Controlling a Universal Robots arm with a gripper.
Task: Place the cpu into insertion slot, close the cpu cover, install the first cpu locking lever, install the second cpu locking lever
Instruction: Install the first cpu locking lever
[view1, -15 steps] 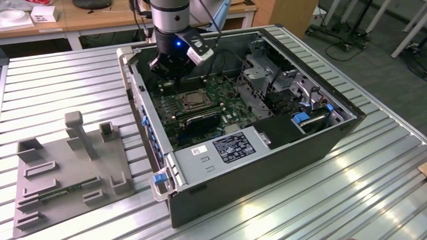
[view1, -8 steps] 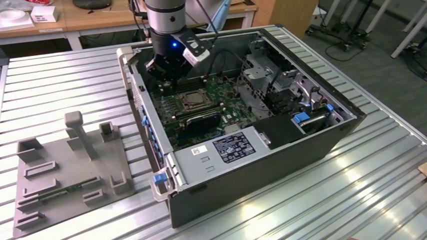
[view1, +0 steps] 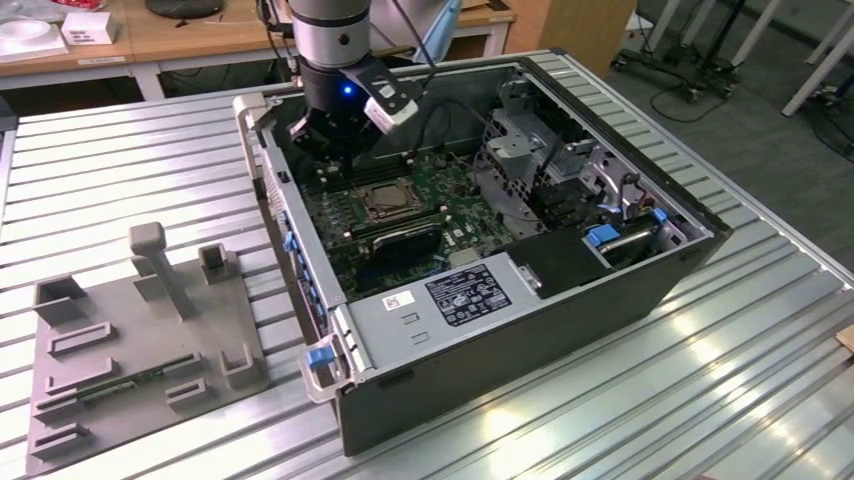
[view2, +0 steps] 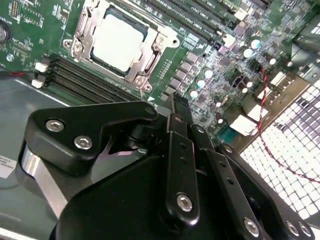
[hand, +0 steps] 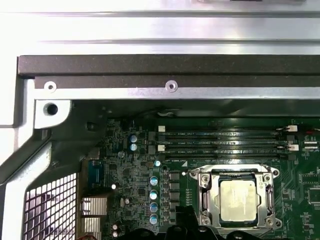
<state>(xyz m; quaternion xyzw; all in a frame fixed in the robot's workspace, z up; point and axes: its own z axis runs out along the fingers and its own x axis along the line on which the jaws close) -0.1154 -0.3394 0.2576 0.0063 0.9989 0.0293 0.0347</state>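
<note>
CPU (hand: 239, 200) seated in slot (hand: 216, 176), cover (hand: 205, 196) apparently down; gripper (view1: 326, 160) close above board, opening not discernible; risk of unlatched cover lifting if nudged

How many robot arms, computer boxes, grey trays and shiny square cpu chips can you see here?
robot arm: 1
computer box: 1
grey tray: 1
cpu chip: 1
Total: 4
</note>
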